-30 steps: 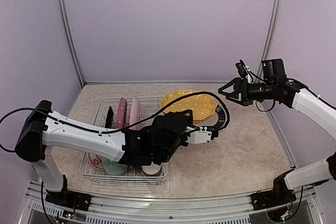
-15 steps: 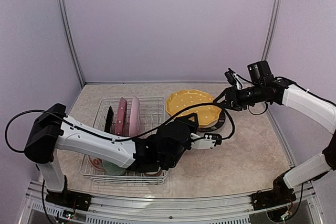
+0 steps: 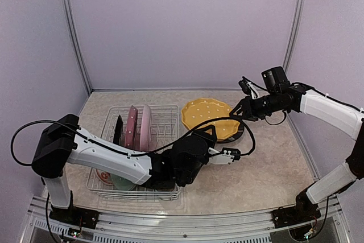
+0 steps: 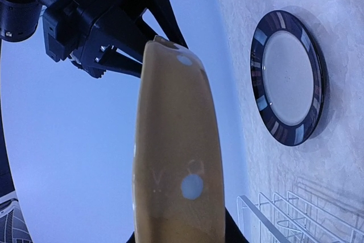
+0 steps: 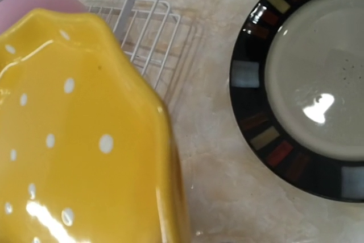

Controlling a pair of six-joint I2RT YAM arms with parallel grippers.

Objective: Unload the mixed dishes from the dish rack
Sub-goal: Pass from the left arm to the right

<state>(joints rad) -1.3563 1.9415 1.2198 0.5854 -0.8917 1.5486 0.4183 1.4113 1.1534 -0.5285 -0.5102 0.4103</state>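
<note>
Finding: the yellow white-dotted ceramic plate (image 3: 209, 116) is clear of the white wire dish rack (image 3: 165, 115). It hangs above the black-rimmed plate (image 4: 289, 78), which lies on the counter (image 3: 267, 163).

The left gripper (image 3: 218, 147) is clamped on the plate's near rim at 6 o'clock. The right gripper (image 3: 237, 110) stands with its jaws spread at the far rim, about 2 o'clock. From it the plate lies toward 8 o'clock.

I judge the right arm nearer for a handover. The left arm is stretched low across the rack, and the right arm is bent inward.
</note>
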